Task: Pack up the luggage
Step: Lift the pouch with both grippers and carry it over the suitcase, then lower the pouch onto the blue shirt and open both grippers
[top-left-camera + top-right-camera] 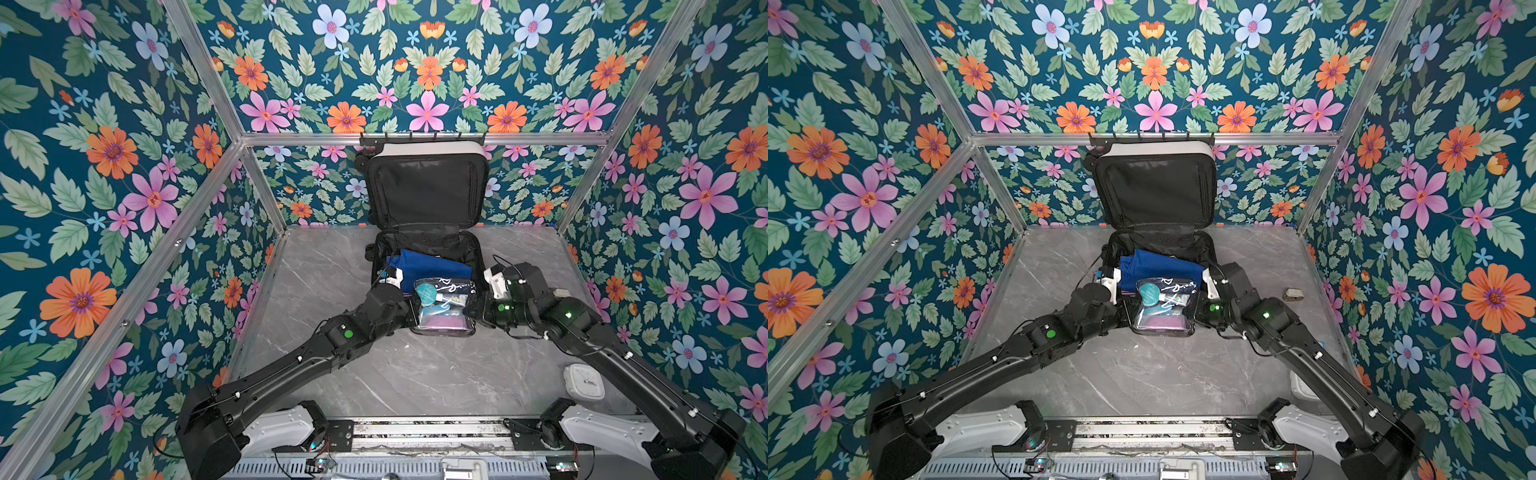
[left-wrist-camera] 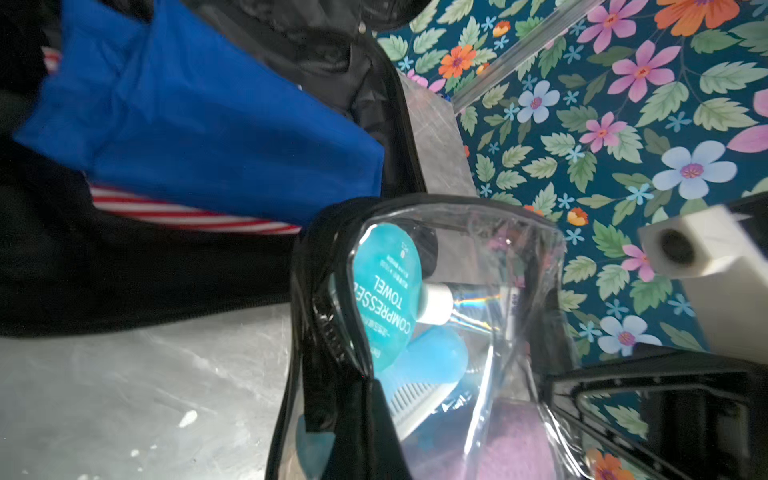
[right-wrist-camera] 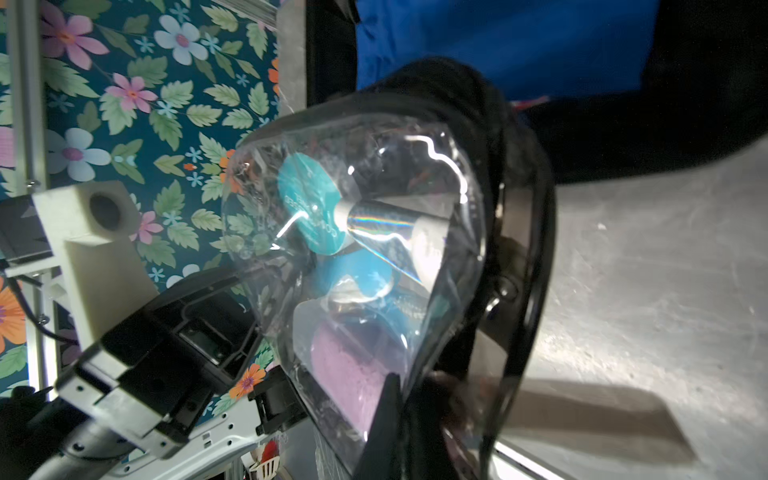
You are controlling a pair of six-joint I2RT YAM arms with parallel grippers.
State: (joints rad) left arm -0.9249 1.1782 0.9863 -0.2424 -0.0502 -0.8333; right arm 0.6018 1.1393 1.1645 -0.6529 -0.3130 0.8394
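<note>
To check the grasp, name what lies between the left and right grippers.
The clear toiletry pouch spans the gap between left gripper and right gripper, shown in both top views.

A clear black-edged toiletry pouch [image 1: 444,305], holding a teal compressed-towel disc [image 2: 386,291], a white-capped tube [image 2: 436,303] and a white comb [image 2: 415,401], is over the middle of the grey marble counter [image 1: 415,374]. Just behind it, folded blue fabric [image 1: 428,266] covers red-and-white striped cloth [image 2: 187,212]. A white rounded-square device [image 1: 584,381] lies by the counter's right edge, near the front corner.
</note>
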